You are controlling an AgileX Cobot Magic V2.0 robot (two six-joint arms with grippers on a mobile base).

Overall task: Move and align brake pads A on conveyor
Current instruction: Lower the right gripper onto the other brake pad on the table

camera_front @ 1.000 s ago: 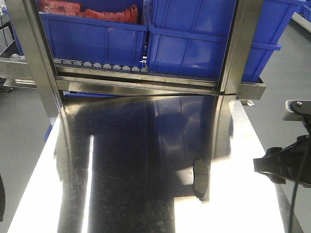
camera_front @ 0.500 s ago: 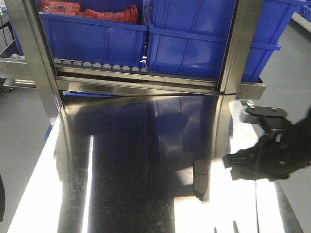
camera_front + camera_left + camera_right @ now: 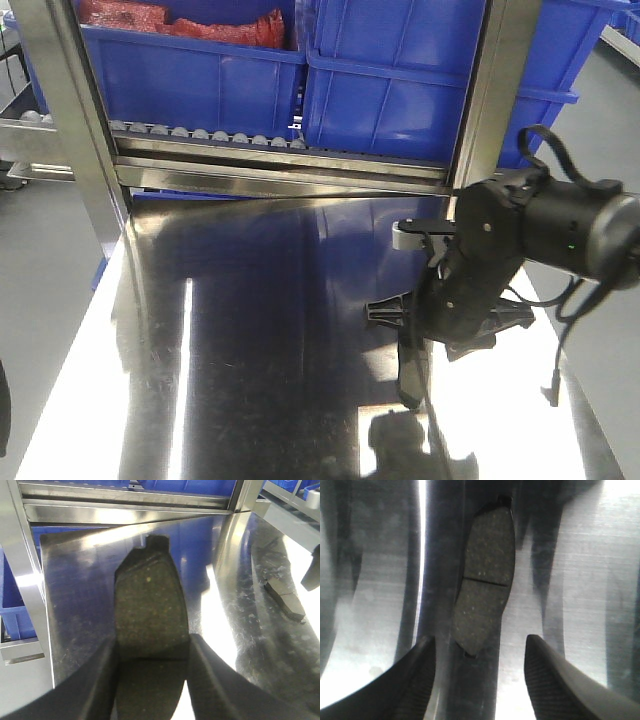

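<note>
The worktop [image 3: 250, 350] is scratched, mirror-bright steel. Behind it a roller rack [image 3: 200, 133] carries blue plastic bins [image 3: 400, 90], and one bin holds crumpled red material [image 3: 180, 22]. The left gripper [image 3: 152, 647] has its jaws clamped on the sides of the gripped brake pad [image 3: 150, 600], a dark, grainy, speckled oblong with a small tab at its far end. The loose brake pad [image 3: 485, 575] is grey and gently curved, with a groove across its middle. It lies flat on the steel. The right gripper [image 3: 480, 642] hangs above it, jaws apart, one on each side of the pad's near end.
</note>
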